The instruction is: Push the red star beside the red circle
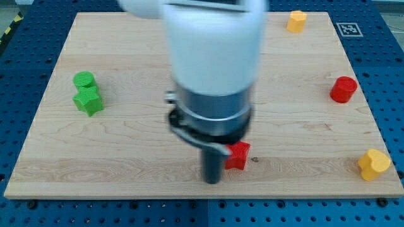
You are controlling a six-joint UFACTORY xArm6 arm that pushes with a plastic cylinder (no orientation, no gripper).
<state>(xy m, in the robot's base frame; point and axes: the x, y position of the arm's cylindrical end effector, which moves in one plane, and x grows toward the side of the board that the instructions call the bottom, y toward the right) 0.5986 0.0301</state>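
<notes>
The red star (238,155) lies near the board's bottom edge, a little right of centre. The red circle (344,89) stands far off at the view's right edge of the board. My tip (212,180) is at the lower end of the dark rod, just left of the red star and close against it. The arm's white and grey body hides the middle of the board above the tip.
A green circle (83,80) and a green star (88,100) sit together at the view's left. A yellow hexagon-like block (297,21) is at the top right, a yellow heart (374,164) at the bottom right. The wooden board (126,157) lies on a blue perforated table.
</notes>
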